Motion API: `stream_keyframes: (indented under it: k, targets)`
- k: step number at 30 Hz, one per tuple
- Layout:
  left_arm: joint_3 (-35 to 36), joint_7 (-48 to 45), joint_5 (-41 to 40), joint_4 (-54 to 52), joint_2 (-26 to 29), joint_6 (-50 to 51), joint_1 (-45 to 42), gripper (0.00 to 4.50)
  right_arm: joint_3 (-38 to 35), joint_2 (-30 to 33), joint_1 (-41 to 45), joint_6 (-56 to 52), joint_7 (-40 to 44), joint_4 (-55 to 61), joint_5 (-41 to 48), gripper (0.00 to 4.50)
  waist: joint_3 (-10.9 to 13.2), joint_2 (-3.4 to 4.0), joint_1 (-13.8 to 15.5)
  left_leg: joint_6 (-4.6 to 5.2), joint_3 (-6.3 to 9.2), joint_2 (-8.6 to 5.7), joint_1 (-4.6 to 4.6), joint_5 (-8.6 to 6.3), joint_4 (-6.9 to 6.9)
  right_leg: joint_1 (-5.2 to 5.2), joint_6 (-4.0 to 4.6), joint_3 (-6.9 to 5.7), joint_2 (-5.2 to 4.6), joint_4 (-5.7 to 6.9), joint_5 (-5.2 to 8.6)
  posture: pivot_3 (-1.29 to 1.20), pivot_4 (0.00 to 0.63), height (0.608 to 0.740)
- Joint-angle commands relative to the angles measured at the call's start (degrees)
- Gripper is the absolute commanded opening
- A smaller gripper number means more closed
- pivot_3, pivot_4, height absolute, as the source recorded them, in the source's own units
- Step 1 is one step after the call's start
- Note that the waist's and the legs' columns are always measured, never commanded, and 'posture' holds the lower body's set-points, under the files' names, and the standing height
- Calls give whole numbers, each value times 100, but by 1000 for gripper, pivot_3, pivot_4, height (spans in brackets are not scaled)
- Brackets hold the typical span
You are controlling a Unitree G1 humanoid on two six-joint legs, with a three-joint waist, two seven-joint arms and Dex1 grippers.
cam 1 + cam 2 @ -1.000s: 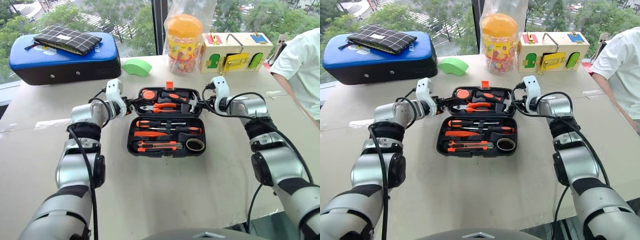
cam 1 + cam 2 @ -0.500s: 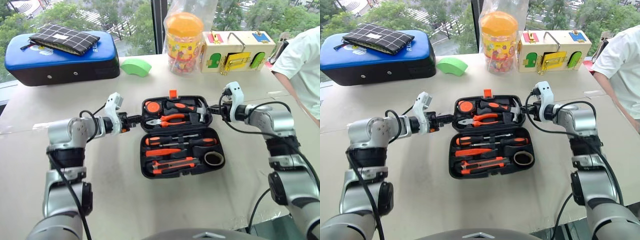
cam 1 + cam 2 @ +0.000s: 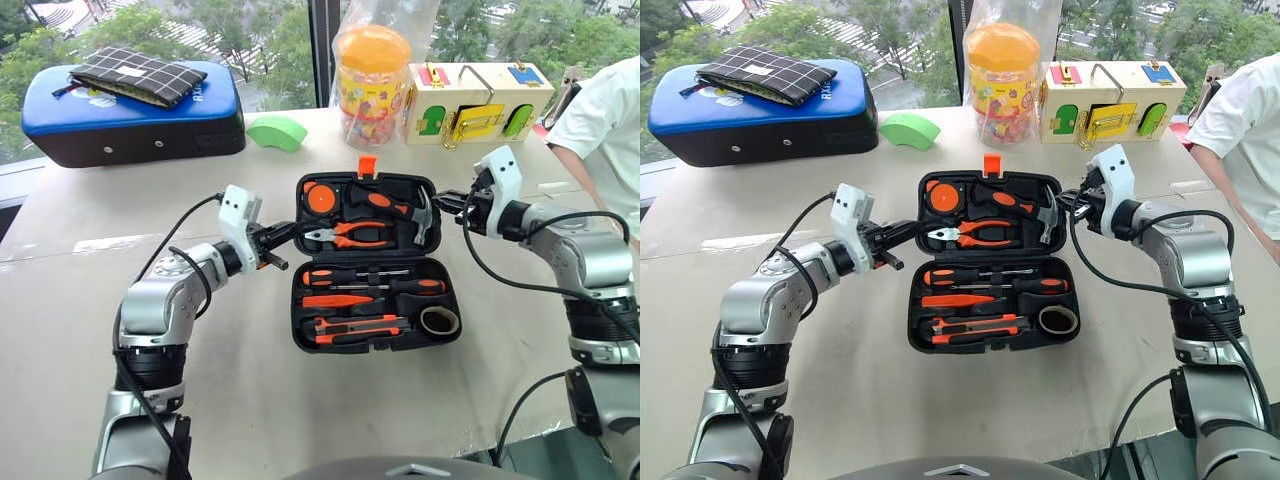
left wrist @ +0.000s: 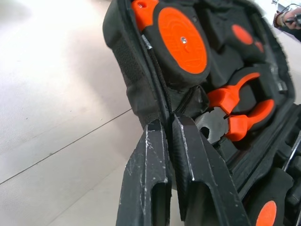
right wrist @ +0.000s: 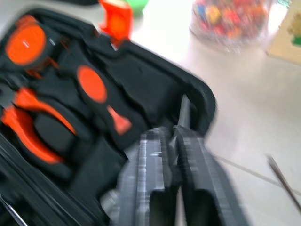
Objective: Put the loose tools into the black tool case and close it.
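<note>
black tool case [image 3: 372, 262] lies open on the bench [image 3: 250, 400], tools slotted. left gripper [image 4: 168, 123] jaws pinch its lid edge; right gripper [image 3: 447, 201] jaws' state unclear.

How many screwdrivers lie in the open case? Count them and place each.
2. Both lie in the case's near half, side by side: the farther screwdriver with its handle left, the nearer screwdriver with its handle right. None seems hidden.
</note>
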State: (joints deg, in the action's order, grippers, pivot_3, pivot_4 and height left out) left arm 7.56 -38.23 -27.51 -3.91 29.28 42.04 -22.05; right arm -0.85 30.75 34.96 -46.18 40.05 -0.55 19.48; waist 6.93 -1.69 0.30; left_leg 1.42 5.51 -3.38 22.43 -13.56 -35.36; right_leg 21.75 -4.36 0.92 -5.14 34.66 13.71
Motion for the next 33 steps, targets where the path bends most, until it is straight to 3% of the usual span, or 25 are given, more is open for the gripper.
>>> stream_keyframes:
  k: [1, 5, 10, 13, 20, 27, 33]
  targets:
    - [-38, -266, -19, -186, 15, -471, -212, 0, -91, 97, 65, -177, -226, 39, -78, 2190, 1, 1, 4, 0, -1, 0, 1, 0, 0, 0, 0, 1, 0, -1, 0, 0, 150, 740]
    - [-70, -322, -29, -126, 19, -553, -222, 0, -95, 60, 133, -560, -425, -195, -106, 4119, -1, -1, 51, 0, -1, 0, 1, 0, -4, -1, 0, 1, -1, 1, 0, 0, 150, 740]
    - [-111, -427, 11, -107, 55, -688, -151, 0, -29, -178, 251, -591, -422, -816, -75, 4119, -2, -2, 40, 1, -3, 0, 0, 0, -5, -1, 0, 2, 0, 2, 0, 0, 150, 740]
    - [-132, -449, 21, -157, 47, -714, -108, 0, -72, -268, 335, -368, -338, -1114, -67, 3407, -3, -4, 42, 1, -3, 1, -1, 0, -5, -1, 0, 1, 3, 5, 0, 0, 150, 740]
    - [-233, -586, 193, -98, 61, -1054, -75, 0, -193, -242, 469, -445, 96, -1340, 243, 23, -3, -4, 46, 1, -2, 0, -1, 0, -11, -3, -1, 1, 3, 8, 0, 0, 150, 740]
    - [-380, -723, 794, 443, 35, -2325, -345, 0, -380, -341, 717, 347, 252, -1515, 283, 23, -1, -2, 32, 0, -6, 0, -1, 1, -12, -2, -1, 2, 4, 9, -1, 0, 150, 740]
    - [-373, -870, 1207, 904, 64, -3772, -517, 0, -346, -180, 464, 928, 390, -872, 243, 23, 1, 0, 26, 0, -7, 2, 0, 1, -11, 2, -1, 2, 7, 10, -1, 0, 150, 740]
